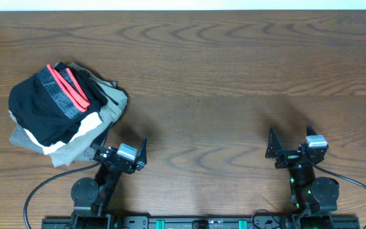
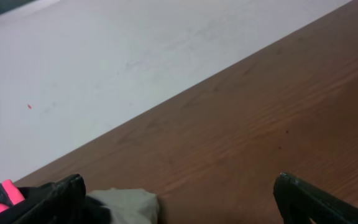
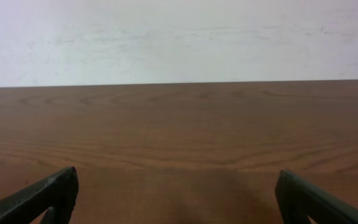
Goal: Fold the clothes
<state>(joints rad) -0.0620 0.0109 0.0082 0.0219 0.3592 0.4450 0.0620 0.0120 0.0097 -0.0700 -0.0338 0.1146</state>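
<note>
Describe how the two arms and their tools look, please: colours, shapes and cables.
The left arm and right arm are black, each with a light grey block near the wrist. A black cable loops out from each wrist. Small green lights glow on the right arm. The left tool and right tool have black, wedge-shaped fingers.
</note>
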